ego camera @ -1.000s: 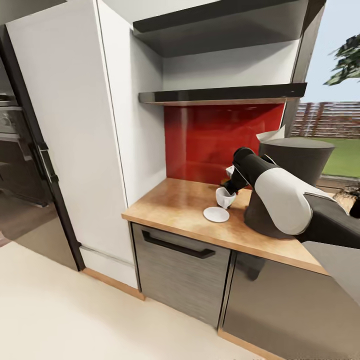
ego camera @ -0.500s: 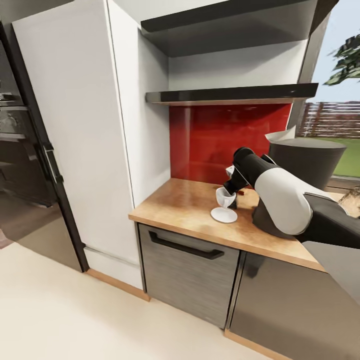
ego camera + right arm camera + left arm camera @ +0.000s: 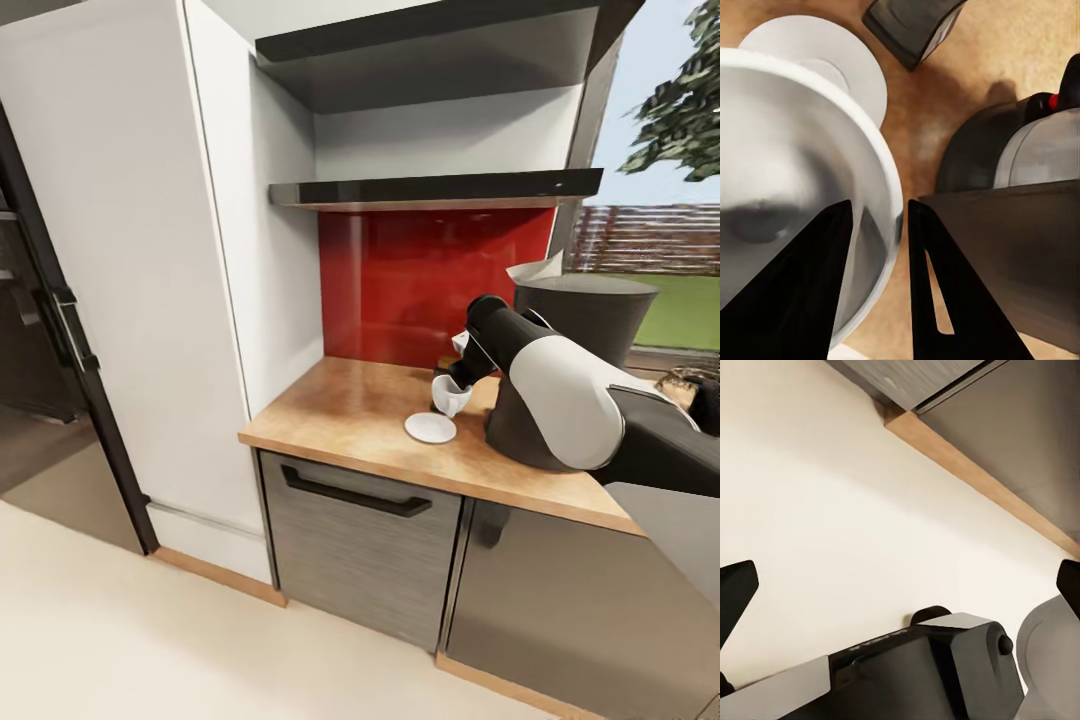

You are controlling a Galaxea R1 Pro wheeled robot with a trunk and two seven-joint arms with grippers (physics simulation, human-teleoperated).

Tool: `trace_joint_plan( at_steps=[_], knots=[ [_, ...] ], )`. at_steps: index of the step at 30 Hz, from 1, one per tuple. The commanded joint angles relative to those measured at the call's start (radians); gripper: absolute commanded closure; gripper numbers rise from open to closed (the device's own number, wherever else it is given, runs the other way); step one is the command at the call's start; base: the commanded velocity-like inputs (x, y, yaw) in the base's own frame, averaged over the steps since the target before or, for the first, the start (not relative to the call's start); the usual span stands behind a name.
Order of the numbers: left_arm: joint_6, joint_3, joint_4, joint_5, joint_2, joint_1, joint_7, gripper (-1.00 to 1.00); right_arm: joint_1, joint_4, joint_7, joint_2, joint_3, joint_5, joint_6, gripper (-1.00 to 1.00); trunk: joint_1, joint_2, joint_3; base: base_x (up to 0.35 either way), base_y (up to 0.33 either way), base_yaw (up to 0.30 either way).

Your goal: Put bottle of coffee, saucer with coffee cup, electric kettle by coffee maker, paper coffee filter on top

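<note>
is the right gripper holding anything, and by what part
Yes: the right gripper holds the coffee cup by its rim, one finger inside the bowl and one outside, above the saucer.

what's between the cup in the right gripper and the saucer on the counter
Nothing: in the head view the coffee cup hangs just above the saucer, with bare countertop around it.

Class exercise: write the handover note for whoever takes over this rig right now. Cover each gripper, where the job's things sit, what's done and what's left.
Right gripper: shut on the rim of the coffee cup, held just above the saucer.
Left gripper: open, down near the floor, holding nothing.
Done: saucer on the countertop beside the coffee maker, which carries what looks like the paper filter.
Left: lower the cup onto the saucer and release. Then the coffee bottle and kettle; I cannot place either from here.
</note>
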Motion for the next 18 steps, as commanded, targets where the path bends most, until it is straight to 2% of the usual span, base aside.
trace_joint_plan(
  at_steps=[1,7,18],
  knots=[
    [-0.009,-0.008,0.0,0.007,0.0,-0.001,-0.001,-1.0,0.0,-0.002,0.007,0.0,-0.005,0.011,0.003,1.0,0.0,-0.001,-0.001,0.006,0.0,-0.035],
    [-0.009,-0.008,0.0,0.006,0.0,-0.001,-0.001,-1.0,0.0,-0.001,0.008,0.001,-0.005,0.01,0.003,1.0,0.0,-0.001,-0.001,0.119,0.0,-0.013],
    [-0.009,-0.008,0.0,0.006,0.0,-0.001,-0.001,-1.0,0.002,0.006,0.008,0.001,-0.007,0.007,0.003,1.0,0.0,-0.001,-0.001,0.051,0.0,-0.001]
  ],
)
